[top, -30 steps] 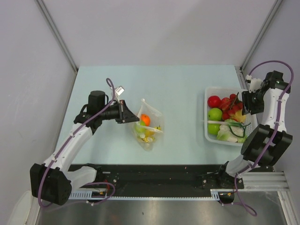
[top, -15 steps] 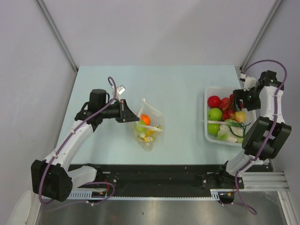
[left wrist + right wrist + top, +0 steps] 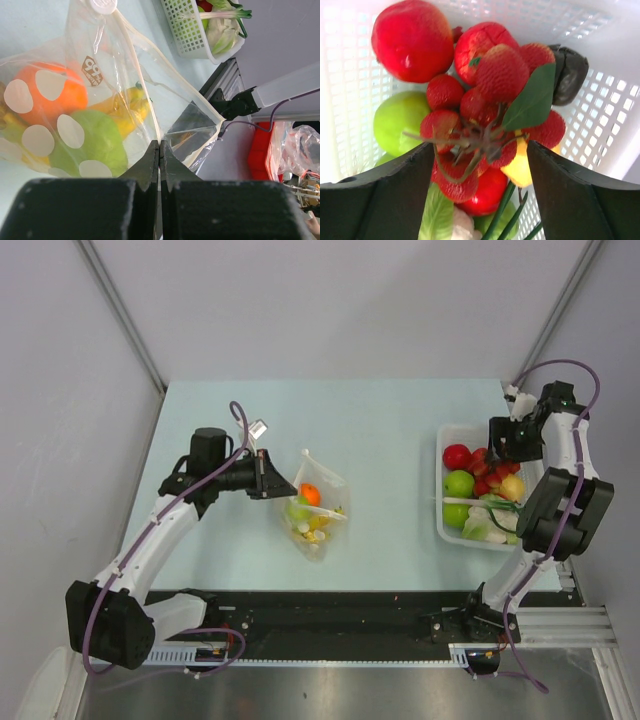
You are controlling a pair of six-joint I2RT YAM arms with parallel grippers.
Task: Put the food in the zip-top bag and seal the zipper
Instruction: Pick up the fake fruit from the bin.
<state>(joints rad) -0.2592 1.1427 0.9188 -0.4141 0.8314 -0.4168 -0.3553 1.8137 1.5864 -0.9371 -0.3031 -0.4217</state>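
While the left gripper (image 3: 159, 150) is pinched shut on the edge of the bag (image 3: 318, 512) at centre-left of the top view, with orange (image 3: 311, 495), green apple (image 3: 97, 145) and banana (image 3: 127, 107) inside, the right gripper (image 3: 479, 150) hangs wide open over the strawberry bunch (image 3: 495, 80) in the basket (image 3: 605, 120) at right, holding nothing.

You find the zip-top bag (image 3: 322, 512) left of table (image 3: 390, 430) centre, food (image 3: 309, 502) inside it | basket (image 3: 441, 520) at right edge, other food (image 3: 460, 483) in it | left gripper (image 3: 281, 485) at bag's left edge | right gripper (image 3: 498, 448) over basket's far end
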